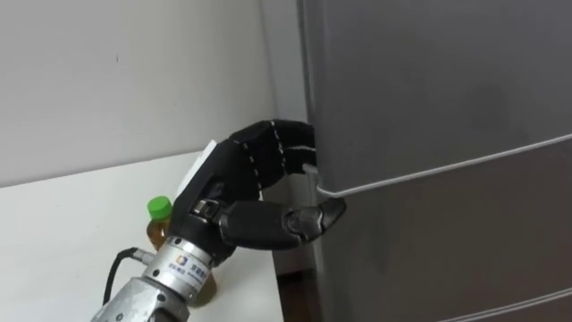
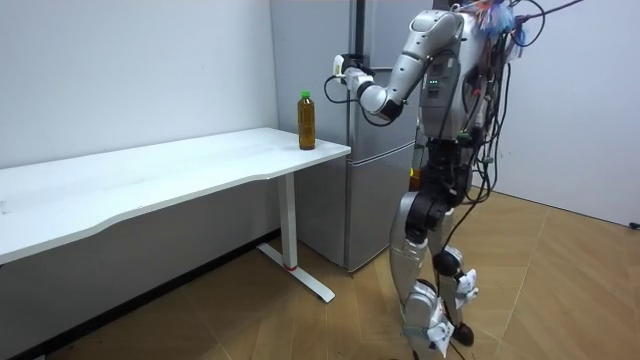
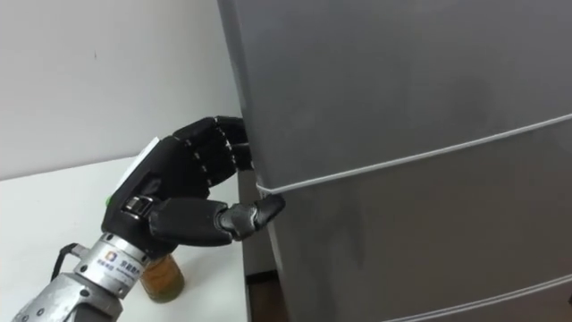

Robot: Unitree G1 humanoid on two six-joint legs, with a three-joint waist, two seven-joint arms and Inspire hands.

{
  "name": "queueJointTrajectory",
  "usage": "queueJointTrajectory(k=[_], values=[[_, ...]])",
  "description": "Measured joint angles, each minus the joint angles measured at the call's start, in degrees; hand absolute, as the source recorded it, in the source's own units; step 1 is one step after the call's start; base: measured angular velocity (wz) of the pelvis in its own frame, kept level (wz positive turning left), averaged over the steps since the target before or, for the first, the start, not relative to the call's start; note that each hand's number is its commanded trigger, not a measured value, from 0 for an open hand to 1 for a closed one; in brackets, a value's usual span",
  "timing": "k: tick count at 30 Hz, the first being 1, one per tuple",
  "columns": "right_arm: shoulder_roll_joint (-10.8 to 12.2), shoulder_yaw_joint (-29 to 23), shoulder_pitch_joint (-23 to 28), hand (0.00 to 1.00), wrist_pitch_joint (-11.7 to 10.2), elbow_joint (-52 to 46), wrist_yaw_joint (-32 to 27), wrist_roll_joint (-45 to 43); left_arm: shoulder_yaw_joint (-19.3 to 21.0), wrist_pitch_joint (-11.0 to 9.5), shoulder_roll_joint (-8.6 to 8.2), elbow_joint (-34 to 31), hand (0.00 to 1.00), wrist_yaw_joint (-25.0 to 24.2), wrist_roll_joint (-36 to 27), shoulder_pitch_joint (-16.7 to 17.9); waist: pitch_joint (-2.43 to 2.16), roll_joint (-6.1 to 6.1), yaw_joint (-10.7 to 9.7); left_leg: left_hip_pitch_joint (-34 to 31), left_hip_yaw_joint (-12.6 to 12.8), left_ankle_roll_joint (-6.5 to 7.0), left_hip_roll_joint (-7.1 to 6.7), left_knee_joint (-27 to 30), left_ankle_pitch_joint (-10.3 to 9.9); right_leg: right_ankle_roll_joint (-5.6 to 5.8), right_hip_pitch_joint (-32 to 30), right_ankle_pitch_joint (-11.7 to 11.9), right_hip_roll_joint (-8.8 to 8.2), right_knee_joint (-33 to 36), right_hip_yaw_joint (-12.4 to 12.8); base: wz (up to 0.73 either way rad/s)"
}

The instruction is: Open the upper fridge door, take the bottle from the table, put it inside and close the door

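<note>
— Where do we have our left hand (image 1: 241,179)?
— On the fridge (image 2: 372,205), at the side edge of its upper door (image 1: 429,80). We curl the fingers (image 1: 281,143) round that edge, their tips tucked out of sight behind it. We press the thumb (image 1: 308,219) to the front, right at the pale seam above the lower door (image 1: 447,250).
— And the bottle (image 1: 157,224)?
— It stands upright on the white table (image 1: 63,233), at the corner nearest the fridge, green cap on, just behind our wrist and apart from the hand.
— How do we stand?
— Upright on the wooden floor (image 2: 560,290), facing the fridge, left arm raised to the door.
</note>
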Motion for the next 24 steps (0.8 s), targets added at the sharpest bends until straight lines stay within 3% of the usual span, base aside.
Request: queueJointTrajectory(k=[1, 2, 3, 4, 5, 6, 7, 8, 9, 10, 13, 15, 18, 24], values=[[-0.1, 0.0, 0.1, 0.00, 0.0, 0.0, 0.0, 0.0, -0.3, 0.0, -0.13, 0.0, 0.71, 0.0, 0.0, 0.0, 0.03, 0.19, 0.2, 0.2, -0.9, 0.02, 0.19, -0.1, 0.0, -0.01, -0.3, 0.0, 0.14, 1.1, -0.3, -0.18], [-0.5, -0.2, 0.1, 0.00, -0.2, 0.0, -0.2, 0.4, -0.7, -0.2, -0.45, 0.1, 0.69, 0.0, 0.4, 0.0, 0.30, 1.24, 0.9, 1.2, -4.6, 0.14, 1.85, -1.0, 0.2, -1.03, -3.5, -1.7, 1.20, 5.7, -0.1, -0.46], [-0.2, 0.7, -0.4, 0.00, -0.5, -0.9, -0.4, 0.3, -0.3, -1.0, 0.78, 0.3, 0.64, 0.0, 0.7, 0.1, 0.31, 1.42, 1.5, 1.2, -8.3, 0.06, 2.92, -1.1, 0.1, -4.13, -7.2, -0.8, 3.96, 3.1, 3.8, -0.61], [-0.1, 1.5, -0.7, 0.00, -0.6, -1.3, -0.5, 0.2, 0.3, -1.3, 1.52, 0.3, 0.57, 0.0, 0.8, 0.0, 0.15, 0.56, 1.7, 1.0, -8.5, -0.07, 2.89, -1.0, 0.0, -4.78, -9.1, 2.3, 4.78, 0.2, 4.3, -0.20], [-0.5, 2.5, -0.2, 0.00, -0.8, -1.4, -0.9, 0.2, 0.7, -1.3, 0.68, 0.6, 0.53, 0.1, 1.8, -0.2, 0.20, 1.43, 0.4, 0.5, -7.5, -0.82, 3.70, -0.7, -0.1, -4.92, -8.3, 4.6, 5.06, 0.7, 1.6, 0.26], [-0.6, 2.9, 0.3, 0.00, -0.3, -0.9, -1.6, 0.0, 0.1, -1.1, 0.50, 0.3, 0.51, -0.3, 2.7, -0.6, 0.45, 1.08, 0.4, 1.0, -4.6, -1.08, 3.75, -1.2, 0.1, -4.92, -7.4, 4.6, 5.08, 0.7, 1.4, 0.59], [-0.8, 3.0, 1.1, 0.00, 0.8, -0.6, -1.8, -0.7, -1.2, -0.9, 0.60, 0.0, 0.44, -0.4, 2.6, -0.7, 0.53, 1.01, 0.3, 1.3, -2.1, -1.09, 3.80, -2.0, 0.2, -4.92, -6.7, 4.6, 5.30, 0.7, 2.9, 0.46], [-1.0, 2.9, 1.5, 0.00, 1.1, -0.6, -1.8, -1.4, -1.8, -0.7, 0.52, -0.2, 0.33, -0.5, 2.6, -0.9, 0.48, 1.08, 0.2, 1.5, -1.4, -1.11, 3.79, -2.3, 0.3, -4.87, -6.4, 4.5, 5.34, 0.7, 3.8, 0.50], [-0.9, 2.7, 2.0, 0.00, 1.3, -0.7, -1.7, -2.8, -3.4, -0.5, 0.28, -0.9, 0.31, -0.6, 2.7, -1.1, 0.29, 1.29, 0.2, 2.3, -0.6, -1.44, 3.63, -3.1, 0.8, -4.69, -6.4, 4.4, 5.66, 1.0, 4.5, 0.33], [-0.3, 2.6, 2.2, 0.00, 1.3, -0.9, -1.8, -2.8, -4.9, -0.4, 0.23, -1.5, 0.18, -0.7, 2.6, -1.1, 0.42, 0.51, 1.0, 2.7, -0.4, -1.42, 3.20, -3.2, 0.8, -4.15, -6.6, 4.1, 5.64, 1.0, 4.3, 0.14], [-0.3, 3.1, 2.4, 0.00, 1.2, -1.9, -1.9, -2.5, -6.4, -0.4, 0.06, -2.3, 0.00, -1.1, 2.7, -1.1, 0.35, -0.32, 2.5, 2.9, -0.3, -1.24, 2.61, -3.2, 0.7, -3.73, -6.2, 4.4, 5.05, 0.7, 1.6, -0.21], [-0.4, 3.3, 2.7, 0.00, 1.2, -2.5, -1.9, -1.9, -7.0, -0.2, 0.11, -2.8, 0.00, -1.9, 2.6, -1.1, 0.32, -0.38, 2.6, 3.0, 0.2, -1.23, 2.26, -3.3, 0.7, -3.68, -5.9, 4.4, 4.58, 0.7, 1.5, 0.08], [-0.6, 3.5, 3.0, 0.00, 1.2, -2.5, -1.9, -1.0, -8.2, 0.0, 1.66, -4.5, 0.00, -2.3, 3.0, -1.1, 0.31, -0.43, 3.7, 3.3, 0.7, -1.23, 1.92, -3.3, 0.7, -3.67, -5.9, 4.4, 4.33, 0.7, 1.9, -0.07], [-0.8, 3.9, 3.1, 0.00, 1.2, -2.2, -1.6, 0.9, -8.4, 0.3, 2.10, -7.0, 0.00, -3.1, 7.6, -1.0, 0.27, -0.37, 4.0, 3.4, 0.8, -1.22, 2.00, -3.3, 0.7, -3.64, -5.7, 4.4, 4.33, 0.7, 1.4, -0.01]])
